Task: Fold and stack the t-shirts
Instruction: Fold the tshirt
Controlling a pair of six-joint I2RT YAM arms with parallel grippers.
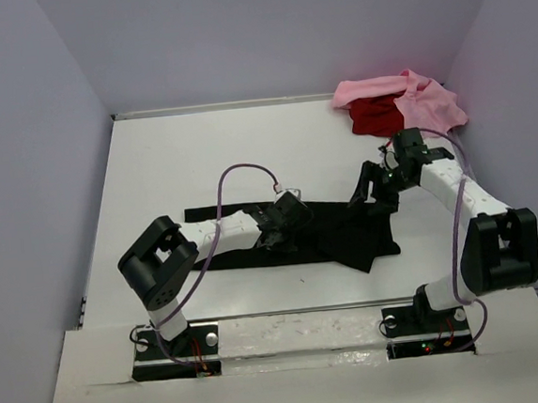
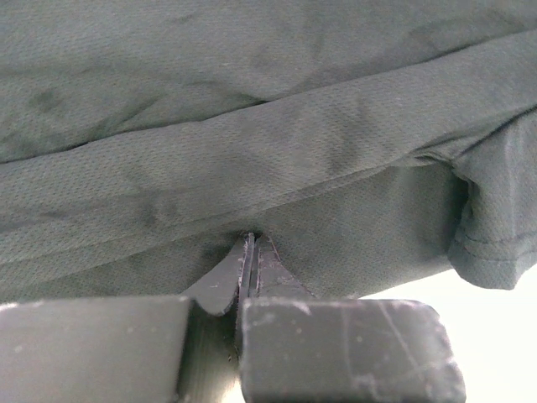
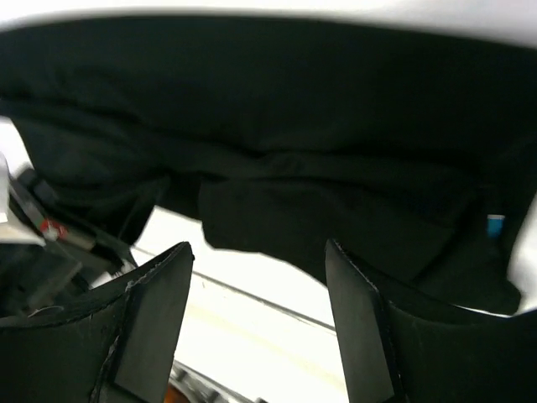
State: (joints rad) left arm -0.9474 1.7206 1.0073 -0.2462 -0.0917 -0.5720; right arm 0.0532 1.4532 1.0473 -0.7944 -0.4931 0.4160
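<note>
- Left gripper (image 2: 250, 252): pinched shut on a fold of the plain black cloth t-shirt (image 1: 348, 237) lying on the white table (image 1: 181, 162).
- Right gripper (image 3: 256, 248): fingers wide apart, empty, over that shirt's right edge.
- Far right corner: crumpled light pink cloth t-shirt (image 1: 435, 102) heaped with a red cloth t-shirt (image 1: 375, 115).

A spread t-shirt (image 1: 348, 237) lay across the middle of the tabletop (image 1: 171, 163), running from nine to three o'clock. The left end effector (image 1: 285, 221) rested at its centre and the right end effector (image 1: 379, 187) just above its three o'clock end. In the far corner at one o'clock, an outer t-shirt (image 1: 430, 102) wrapped round the twelve and three o'clock sides of an inner t-shirt (image 1: 375, 115).
</note>
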